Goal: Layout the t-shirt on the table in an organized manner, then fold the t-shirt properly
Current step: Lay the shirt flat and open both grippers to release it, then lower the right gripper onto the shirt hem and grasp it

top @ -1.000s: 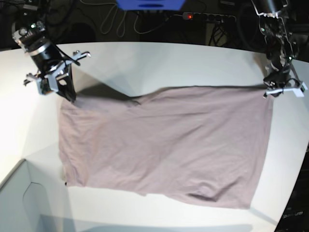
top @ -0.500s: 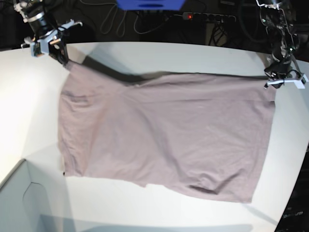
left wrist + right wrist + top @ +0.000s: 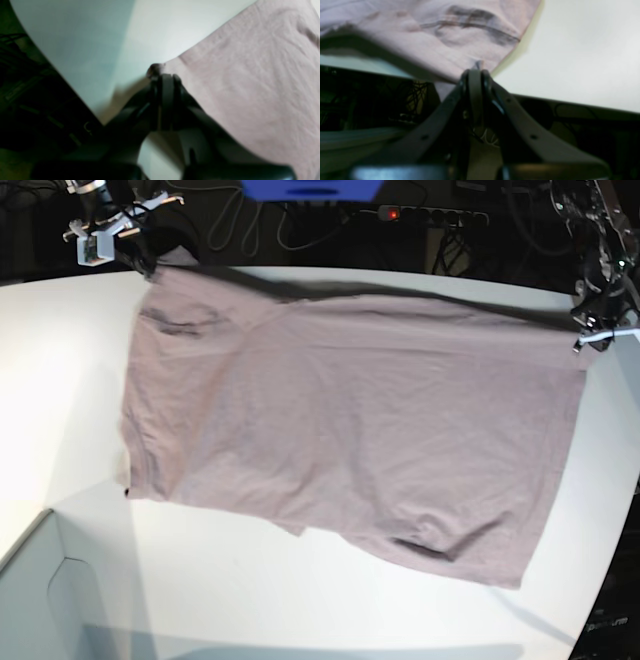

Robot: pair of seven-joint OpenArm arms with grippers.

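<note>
The mauve t-shirt (image 3: 350,420) is stretched wide across the white table (image 3: 60,380), its far edge lifted and taut between both grippers. My right gripper (image 3: 148,258) at the far left is shut on the shirt's far left corner. In the right wrist view the fingers (image 3: 475,82) pinch a fold of the t-shirt (image 3: 440,37) past the table's (image 3: 582,62) edge. My left gripper (image 3: 588,332) at the far right is shut on the far right corner. The left wrist view shows its tips (image 3: 162,77) clamped on the t-shirt's (image 3: 250,82) corner above the table (image 3: 112,37).
A pale grey-blue box corner (image 3: 40,600) sits at the near left. Behind the table lie cables, a power strip with a red light (image 3: 398,215) and a blue object (image 3: 310,188). The table's curved edge runs close by on the right.
Both grippers have moved toward the table's far edge, the right one furthest, dragging the shirt's far edge back and straightening it. The shirt's near hem has slid away from the front.
</note>
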